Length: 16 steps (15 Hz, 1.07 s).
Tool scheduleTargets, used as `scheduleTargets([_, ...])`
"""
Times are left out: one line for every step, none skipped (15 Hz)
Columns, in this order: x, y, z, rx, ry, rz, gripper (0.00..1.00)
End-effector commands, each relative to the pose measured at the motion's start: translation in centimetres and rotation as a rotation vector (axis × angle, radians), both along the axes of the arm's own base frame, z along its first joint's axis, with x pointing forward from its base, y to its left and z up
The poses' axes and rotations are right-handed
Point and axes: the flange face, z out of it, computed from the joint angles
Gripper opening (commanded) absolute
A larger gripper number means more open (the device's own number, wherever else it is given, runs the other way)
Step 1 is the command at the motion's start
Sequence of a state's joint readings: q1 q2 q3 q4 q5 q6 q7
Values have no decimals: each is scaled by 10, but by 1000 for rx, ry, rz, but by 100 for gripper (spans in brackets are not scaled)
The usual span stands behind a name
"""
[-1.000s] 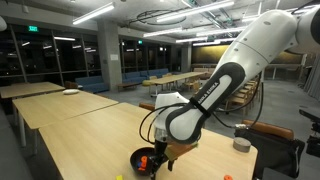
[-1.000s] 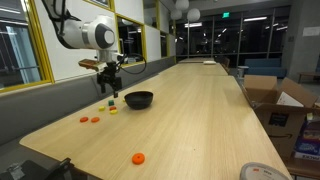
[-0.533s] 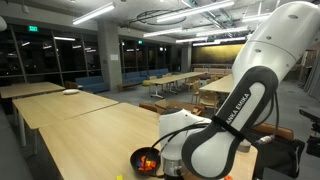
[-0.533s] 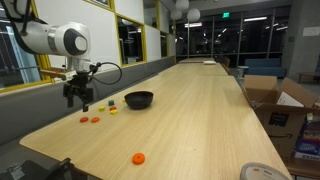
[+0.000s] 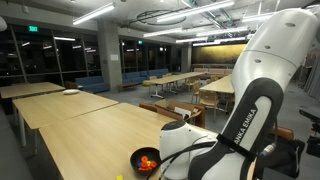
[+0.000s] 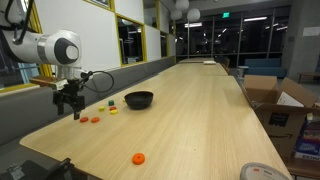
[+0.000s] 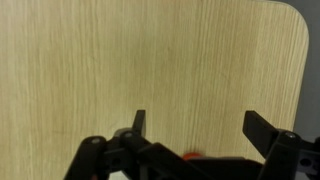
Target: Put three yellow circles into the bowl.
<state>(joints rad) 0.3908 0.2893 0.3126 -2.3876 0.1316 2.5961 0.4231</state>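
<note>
Swinging off the bowl [image 6: 139,99] toward the edge of the table [image 6: 200,110]; my gripper [image 6: 68,109] is hovering, fingers spread, empty. Seeking a pick: yellow circles [image 6: 113,110], probably, are sitting beside the bowl, so re-aiming is needed.

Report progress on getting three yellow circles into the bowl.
Done: one yellow circle shows in the bowl. In hand: nothing; the gripper hangs open and empty above the table, away from the bowl. Left: likely two; two yellow circles lie beside the bowl.
</note>
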Motion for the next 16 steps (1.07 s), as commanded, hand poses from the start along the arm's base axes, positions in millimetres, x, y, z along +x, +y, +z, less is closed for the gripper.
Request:
scheduleTargets([8,11,-4,44,-54,-23,100])
scheduleTargets([10,13,-5,49,-71,-25,100])
scheduleTargets([12,15,-8,51,-99,-31,100])
scheduleTargets([14,17,-9,53,-122,-29,100])
scheduleTargets([15,19,-12,48,-147,-22,100])
scheduleTargets([16,21,-15,43,-166,-10,100])
scheduleTargets([15,23,-20,29,-186,5,100])
scheduleTargets([14,26,-24,15,-202,22,100])
scheduleTargets([13,28,-28,2,-217,37,100])
scheduleTargets([12,31,-33,-11,-230,53,100])
scheduleTargets([11,33,-37,-24,-239,68,100])
scheduleTargets([9,36,-41,-36,-248,82,100])
scheduleTargets([8,39,-45,-48,-253,98,100])
scheduleTargets([7,43,-47,-56,-256,110,100])
scheduleTargets([7,46,-48,-62,-268,120,100])
scheduleTargets([6,49,-49,-65,-280,130,100])
